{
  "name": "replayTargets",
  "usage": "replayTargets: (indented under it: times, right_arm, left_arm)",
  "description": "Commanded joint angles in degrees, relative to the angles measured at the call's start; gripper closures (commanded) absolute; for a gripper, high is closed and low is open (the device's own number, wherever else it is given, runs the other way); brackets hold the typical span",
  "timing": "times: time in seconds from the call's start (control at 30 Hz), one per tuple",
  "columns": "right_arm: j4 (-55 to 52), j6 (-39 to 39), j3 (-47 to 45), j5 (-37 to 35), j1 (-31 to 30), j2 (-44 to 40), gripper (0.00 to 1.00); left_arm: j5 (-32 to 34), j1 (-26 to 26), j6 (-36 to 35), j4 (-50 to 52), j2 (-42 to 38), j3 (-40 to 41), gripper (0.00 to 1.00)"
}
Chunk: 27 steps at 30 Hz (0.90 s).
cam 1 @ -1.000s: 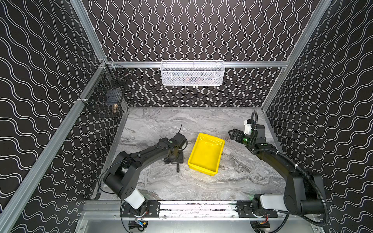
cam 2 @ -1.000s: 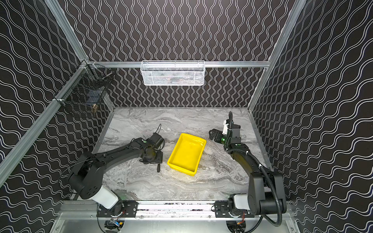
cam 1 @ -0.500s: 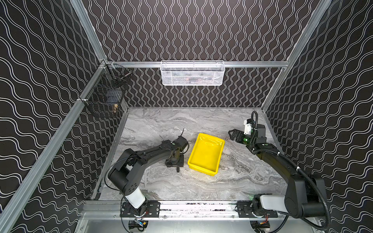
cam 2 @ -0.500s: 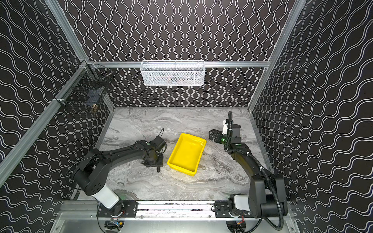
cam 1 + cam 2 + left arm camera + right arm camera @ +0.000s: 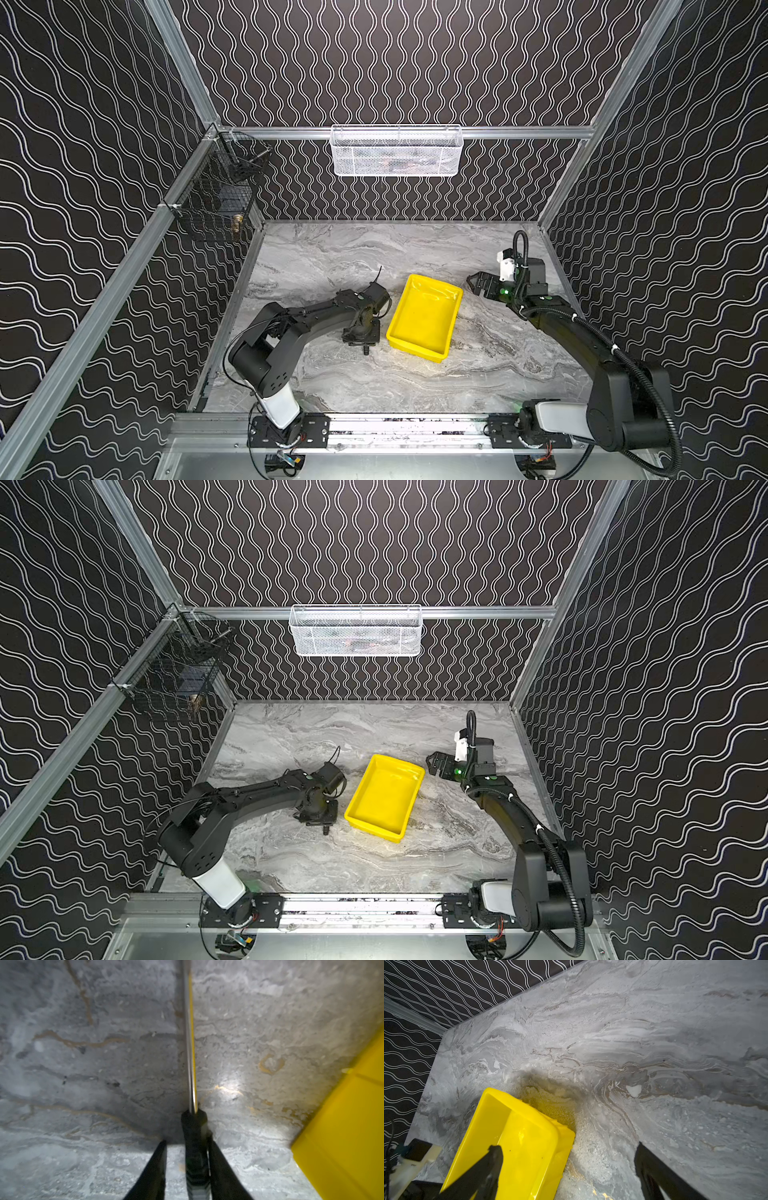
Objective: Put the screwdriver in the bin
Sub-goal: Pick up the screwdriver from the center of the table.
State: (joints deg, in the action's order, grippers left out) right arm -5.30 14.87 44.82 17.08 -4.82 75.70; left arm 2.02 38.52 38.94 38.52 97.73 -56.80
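Count: 1 screwdriver (image 5: 195,1147), 1 bin (image 5: 417,349), 2 baskets: white mesh basket (image 5: 397,151), black wire basket (image 5: 216,199); 2 arms (image 5: 316,318) (image 5: 561,328).

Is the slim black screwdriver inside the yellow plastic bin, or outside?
Outside: the screwdriver lies on the grey marble tabletop beside the bin, whose floor is bare.

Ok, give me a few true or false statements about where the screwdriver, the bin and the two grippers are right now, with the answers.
1. The screwdriver already lies in the bin. False: it lies on the table beside the bin.
2. The bin holds nothing. True.
3. The left gripper has a finger on each side of the screwdriver's handle. True.
4. The right gripper is shut. False: its jaws stand wide open by a corner of the bin.
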Motion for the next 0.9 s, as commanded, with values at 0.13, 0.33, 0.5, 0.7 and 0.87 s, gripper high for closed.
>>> replayTargets:
  times: [0.13,0.33,0.5,0.7,0.87]
  right_arm:
    - [-5.98,-1.37,1.85,1.89,-0.63,-1.43,0.01]
    - [-14.23,-2.45,5.51,-0.56,-2.56,-0.64,0.06]
    - [-18.38,-2.4,7.06,-3.85,-5.94,-0.39,0.09]
    - [-22.59,-1.61,8.59,-7.5,-9.77,0.12,0.1]
    - [-23.35,-0.14,8.53,-9.38,-11.79,0.53,0.14]
  left_arm:
    - [0.1,0.06,-0.36,-0.2,0.94,-0.42,0.75]
    - [-0.38,0.17,-0.6,-0.66,1.57,-0.51,0.87]
    - [-0.26,0.15,-1.88,0.27,2.13,-2.05,0.97]
    - [2.59,0.15,-3.5,3.46,0.56,-5.02,1.0]
    - [4.92,0.16,-4.72,5.19,-1.99,-6.67,1.0]
